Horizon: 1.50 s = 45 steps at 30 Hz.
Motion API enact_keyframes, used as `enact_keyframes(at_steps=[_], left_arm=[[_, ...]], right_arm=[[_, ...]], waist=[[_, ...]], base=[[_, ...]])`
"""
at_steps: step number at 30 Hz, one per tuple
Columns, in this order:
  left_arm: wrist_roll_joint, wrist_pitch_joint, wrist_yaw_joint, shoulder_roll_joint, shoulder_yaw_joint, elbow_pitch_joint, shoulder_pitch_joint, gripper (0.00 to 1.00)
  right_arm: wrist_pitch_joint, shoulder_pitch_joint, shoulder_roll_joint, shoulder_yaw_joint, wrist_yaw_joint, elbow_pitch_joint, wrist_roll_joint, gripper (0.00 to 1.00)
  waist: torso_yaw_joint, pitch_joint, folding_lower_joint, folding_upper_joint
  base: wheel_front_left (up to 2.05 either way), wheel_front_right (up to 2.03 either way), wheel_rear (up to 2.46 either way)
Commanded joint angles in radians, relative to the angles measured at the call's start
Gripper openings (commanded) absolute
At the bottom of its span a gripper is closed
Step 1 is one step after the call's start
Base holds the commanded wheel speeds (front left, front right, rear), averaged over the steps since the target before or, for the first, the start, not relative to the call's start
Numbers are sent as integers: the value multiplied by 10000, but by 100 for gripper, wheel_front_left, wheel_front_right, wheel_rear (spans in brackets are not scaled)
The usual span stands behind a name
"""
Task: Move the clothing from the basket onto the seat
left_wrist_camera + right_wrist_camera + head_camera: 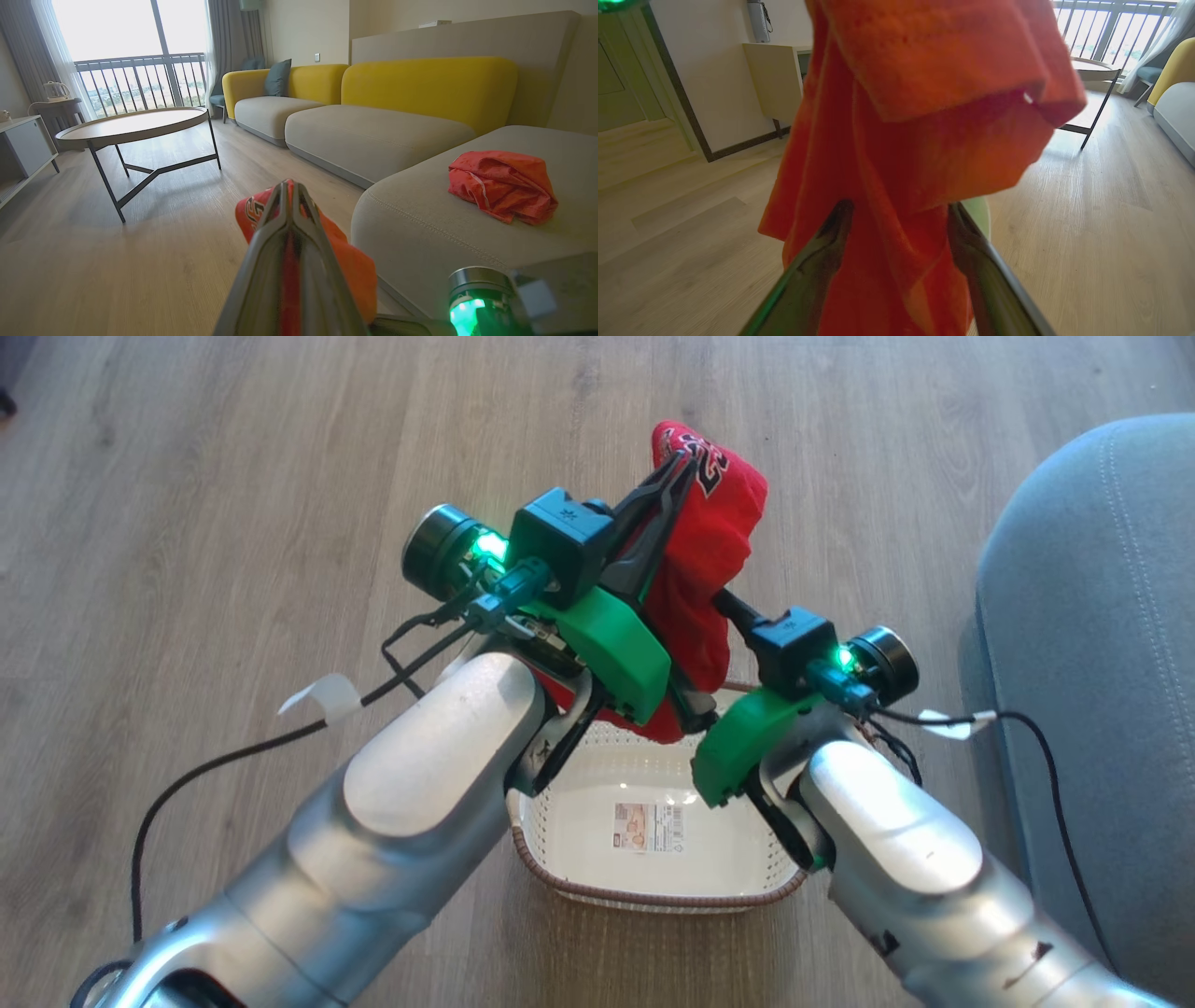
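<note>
Grips a red garment [709, 551] in the clenched left pincer [681, 471], cloth draping below its tips. Holds the right pincer [896, 210] released, fingers [822, 261] spread wide either side of the hanging fabric. Hangs that garment over the cream basket [653, 896], beneath both pincers. Shows a second red garment [502, 186] lying on the grey seat [420, 224], right of and beyond the left pincer.

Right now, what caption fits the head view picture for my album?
Left tool holds a red shirt up over the white basket, with the grey seat nearby.
</note>
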Motion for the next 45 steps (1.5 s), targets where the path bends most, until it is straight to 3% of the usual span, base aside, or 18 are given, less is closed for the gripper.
enact_keyframes(at_steps=[1, 2, 3, 4, 5, 16, 17, 18, 25, 32, 39, 45], left_arm=[[-37, -43, -20, 22, 308, -367, -567, 0], [-50, -46, -30, 12, 284, -360, -571, 0], [-69, -51, -37, 4, 270, -354, -573, 0], [-81, -58, -39, -3, 255, -351, -571, 0], [-89, -66, -36, -7, 242, -352, -568, 0], [-125, -152, 99, 138, 265, -132, -495, 0], [-114, -158, 116, 156, 253, -88, -481, 84], [-126, -172, 133, 160, 259, -48, -461, 100], [-184, -248, 69, 193, 236, 203, -432, 100], [-289, -339, -380, 392, 96, 547, -348, 100], [-507, -249, -1127, 560, -259, 833, -164, 100], [-632, -243, -1493, 682, -479, 965, -6, 100]], right_arm=[[-51, -467, 118, 110, 69, -101, 233, 100], [-51, -519, 118, 133, 69, 21, 335, 93], [-51, -576, 118, 174, 69, 104, 393, 61], [-51, -624, 118, 200, 69, 163, 428, 36], [-51, -655, 118, 222, 69, 205, 454, 0], [-51, -457, 119, -26, 69, -155, 401, 0], [-51, -410, 119, -88, 69, -251, 376, 0], [-51, -368, 119, -173, 69, -372, 309, 0], [-51, -53, 119, -719, 69, -668, -170, 0], [-51, 381, 115, -1599, 69, -1185, -546, 0], [-51, 962, 57, -2613, 69, -1786, -805, 0], [-51, 1369, -42, -3358, 69, -2294, -925, 0]], waist=[[50, -9, 1, 0], [72, -10, 1, 0], [89, -9, 1, 0], [102, -4, 1, 0], [108, 3, 1, 0], [-228, 144, 1, 0], [-280, 151, 1, 0], [-327, 165, 1, 0], [-539, 256, 1, 0], [-950, 357, 1, 0], [-1767, 353, 1, 0], [-2714, 245, 1, 0]], base=[[0, 0, 0], [0, 0, 0], [0, 0, 0], [0, 0, 0], [0, 0, 0], [0, 0, 0], [0, 0, 0], [0, 0, 0], [0, 0, 0], [0, 0, 0], [0, 0, 0], [0, 0, 0]])
